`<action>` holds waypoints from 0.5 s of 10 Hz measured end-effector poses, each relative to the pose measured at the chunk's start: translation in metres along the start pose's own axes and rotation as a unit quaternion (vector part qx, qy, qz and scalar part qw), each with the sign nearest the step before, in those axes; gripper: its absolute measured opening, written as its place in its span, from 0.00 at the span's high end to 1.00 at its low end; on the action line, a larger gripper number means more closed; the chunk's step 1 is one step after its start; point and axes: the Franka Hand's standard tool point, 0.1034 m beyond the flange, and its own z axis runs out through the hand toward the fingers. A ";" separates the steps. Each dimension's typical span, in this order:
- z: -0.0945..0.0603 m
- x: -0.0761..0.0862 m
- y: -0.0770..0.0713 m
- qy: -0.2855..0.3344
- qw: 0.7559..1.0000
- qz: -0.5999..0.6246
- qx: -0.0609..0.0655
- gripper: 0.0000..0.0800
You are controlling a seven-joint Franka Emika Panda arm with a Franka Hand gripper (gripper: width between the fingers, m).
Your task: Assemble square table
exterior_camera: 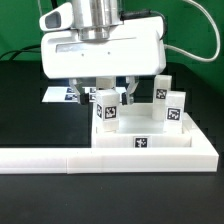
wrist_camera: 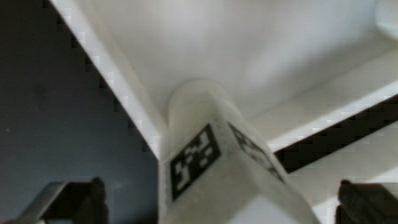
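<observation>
A black tabletop (exterior_camera: 25, 120) fills the scene, with a green backdrop behind. Nearest in the exterior view runs a long white L-shaped rail (exterior_camera: 60, 158), and the white plastic square table slab (exterior_camera: 150, 140) lies against it, tag on its front side. Upright on the slab stand small white tagged leg blocks: two (exterior_camera: 107, 108) below the arm, one behind the other, two more (exterior_camera: 168, 105) toward the exterior view's right. The two-finger gripper (exterior_camera: 108, 92) hangs over the first leg with its jaws spread wide on either side; in the wrist view the dark fingertips (wrist_camera: 71, 200) stand apart from the leg (wrist_camera: 214, 150), so it is released, not held. I judge this leg is just seated in a corner socket; the next move calls for turning the open gripper around this leg at the same height. Beyond, a flat white marker board (exterior_camera: 62, 95) is partly hidden by the fingers and legs. The sockets are hidden, so seating cannot be confirmed.
</observation>
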 end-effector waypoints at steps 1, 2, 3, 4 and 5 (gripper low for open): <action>0.000 0.000 -0.001 -0.002 0.999 -0.053 -0.003 0.19; 0.000 0.000 -0.003 -0.002 0.996 -0.088 -0.006 0.19; 0.000 -0.001 -0.004 -0.003 0.990 -0.140 -0.010 0.19; 0.001 -0.001 -0.004 -0.003 0.985 -0.171 -0.011 0.19; 0.001 -0.001 -0.004 -0.003 0.982 -0.187 -0.012 0.19</action>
